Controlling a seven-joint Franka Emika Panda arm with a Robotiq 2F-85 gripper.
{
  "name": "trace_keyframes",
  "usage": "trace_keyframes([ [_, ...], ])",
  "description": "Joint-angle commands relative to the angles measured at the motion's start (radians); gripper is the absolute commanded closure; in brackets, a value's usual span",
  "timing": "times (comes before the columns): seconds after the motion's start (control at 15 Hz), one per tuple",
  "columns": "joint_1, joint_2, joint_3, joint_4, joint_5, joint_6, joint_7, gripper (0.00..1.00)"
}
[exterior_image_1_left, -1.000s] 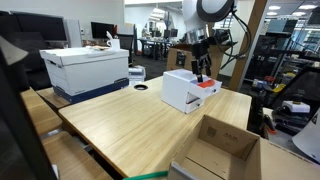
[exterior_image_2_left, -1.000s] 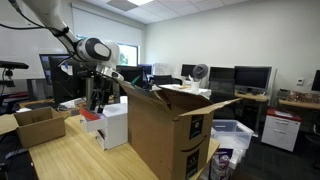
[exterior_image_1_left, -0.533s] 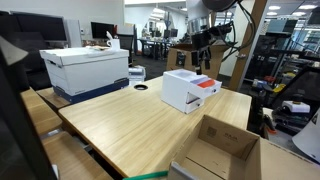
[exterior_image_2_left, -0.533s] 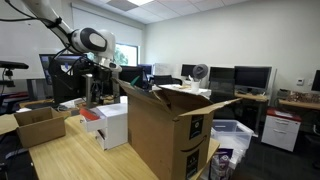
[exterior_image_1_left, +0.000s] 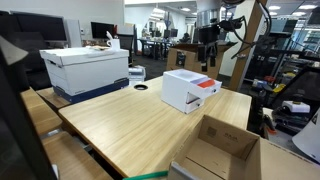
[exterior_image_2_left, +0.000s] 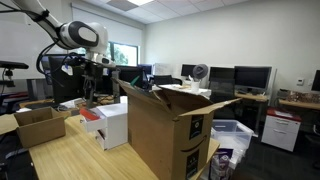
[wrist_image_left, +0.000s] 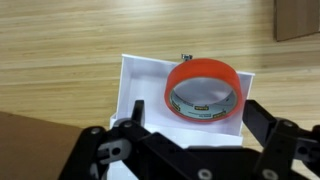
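A roll of orange tape (wrist_image_left: 205, 90) lies flat in the open drawer of a white box (wrist_image_left: 135, 85) on the wooden table (exterior_image_1_left: 130, 125). My gripper (wrist_image_left: 195, 120) is open and empty, straight above the tape with a clear gap. In both exterior views the gripper (exterior_image_1_left: 208, 52) (exterior_image_2_left: 89, 93) hangs well above the white box (exterior_image_1_left: 178, 92) (exterior_image_2_left: 113, 126). The tape shows as a red patch in the box's open drawer (exterior_image_1_left: 205, 84) (exterior_image_2_left: 92, 114).
A white and blue storage box (exterior_image_1_left: 88, 68) stands at the table's far end, with a small dark ring (exterior_image_1_left: 141, 87) beside it. An open cardboard box (exterior_image_1_left: 225, 145) sits at the near corner. A tall cardboard box (exterior_image_2_left: 165, 130) stands next to the white box.
My gripper has risen straight up from the white box, leaving the orange tape lying in its open drawer. The box and tape have not moved.
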Motion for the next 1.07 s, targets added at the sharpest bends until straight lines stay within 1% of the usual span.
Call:
trace_keyframes([
  [0.0,0.001,-0.058,0.012,-0.075,0.025,0.030,0.034,0.00],
  [0.47,0.005,-0.078,0.035,-0.142,0.035,0.077,0.073,0.00],
  [1.0,0.000,-0.070,0.049,-0.174,0.018,0.118,0.117,0.00],
])
